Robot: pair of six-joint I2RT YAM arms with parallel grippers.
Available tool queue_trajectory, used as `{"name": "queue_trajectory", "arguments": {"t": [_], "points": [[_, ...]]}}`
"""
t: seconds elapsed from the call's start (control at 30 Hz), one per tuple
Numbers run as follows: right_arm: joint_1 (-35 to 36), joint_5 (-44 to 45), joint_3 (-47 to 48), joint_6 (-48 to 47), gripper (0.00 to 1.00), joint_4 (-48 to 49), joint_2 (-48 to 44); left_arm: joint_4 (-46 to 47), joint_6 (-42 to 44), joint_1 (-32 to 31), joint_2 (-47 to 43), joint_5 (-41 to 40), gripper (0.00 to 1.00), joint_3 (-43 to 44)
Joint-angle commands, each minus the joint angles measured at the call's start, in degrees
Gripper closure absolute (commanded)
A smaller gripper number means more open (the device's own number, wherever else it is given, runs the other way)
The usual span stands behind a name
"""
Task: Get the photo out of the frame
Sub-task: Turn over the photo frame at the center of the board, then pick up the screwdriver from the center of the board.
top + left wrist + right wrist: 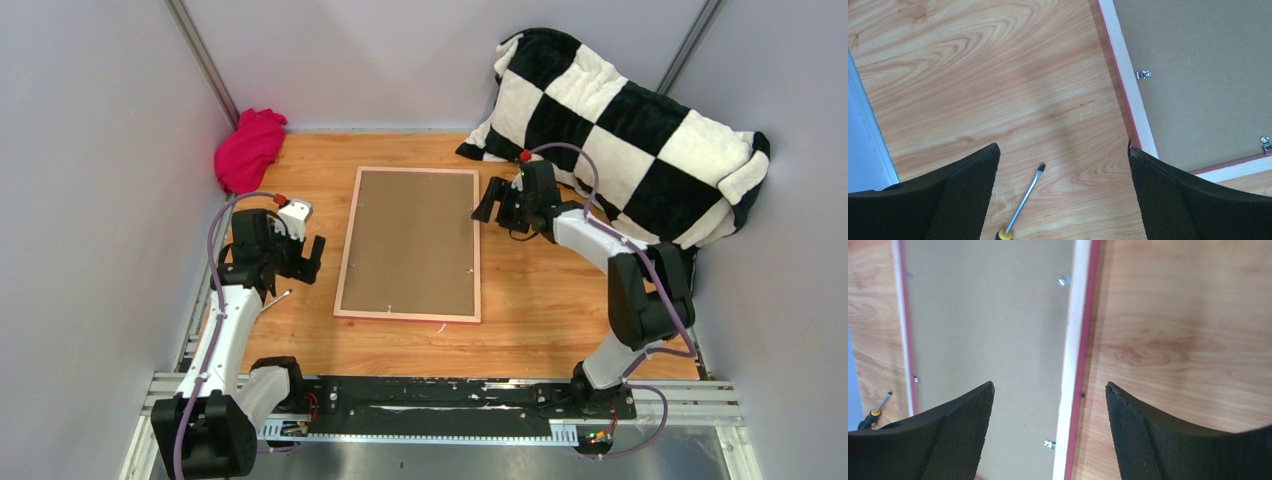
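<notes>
Right gripper (1049, 386), spread, straddles the frame (1074, 330) edge, seemingly clear of it; left gripper (1063, 148), spread, has open tabletop (948, 75) and a screwdriver (1023, 200) beneath.

A thin pink border is seen on the frame (408, 315), and its board (410, 240) is coloured plain brown. The table (545, 300) is marked with pale orange wood grain. The cushion (620, 120) is patterned in black-and-white checks; the cloth (248, 148) is magenta

top: high, rear, looking down on whole table (540, 290) | wrists: close, facing down | shared: frame (410, 240); screwdriver (1023, 200)
</notes>
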Motion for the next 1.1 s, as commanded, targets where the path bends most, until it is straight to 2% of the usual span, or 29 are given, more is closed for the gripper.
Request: {"name": "queue_trajectory", "arguments": {"t": [0.0,0.1,0.27,0.37,0.53,0.7,0.77,0.9,1.07], "points": [[0.87,5.30,4.93,-11.53,0.16,-8.65,-8.25,1.15,0.23,0.03,0.11,0.79,0.00,-0.93],[0.96,3.62,5.75,-16.94,0.11,-9.12,-13.27,1.11,0.14,-0.01,0.36,0.62,0.00,-0.89],[0.97,-3.06,8.46,-25.72,0.07,-11.42,-20.17,0.88,0.18,0.04,-0.26,0.47,0.00,-0.85],[1.04,-5.57,10.67,-31.78,0.01,-14.26,-23.44,0.86,0.56,0.04,-1.01,0.83,0.00,-1.00],[1.06,-7.16,15.89,-45.95,0.00,-26.54,-26.60,0.72,1.54,-0.02,-1.69,2.23,0.00,-1.30],[1.05,-9.72,16.43,-59.16,0.00,-41.77,-31.52,-0.06,2.58,0.04,-1.78,2.35,0.00,-1.22],[1.04,-7.83,13.54,-63.45,0.00,-45.78,-35.52,-0.08,2.71,0.04,-2.08,2.03,0.00,-1.20],[0.99,-2.85,3.03,-69.85,0.00,-46.03,-47.71,-0.14,2.77,-0.03,-2.53,2.39,0.00,-1.32],[1.01,-6.37,-8.28,-73.33,0.00,-41.99,-60.82,-0.71,3.39,0.04,-1.60,2.90,0.00,-1.30]]}}
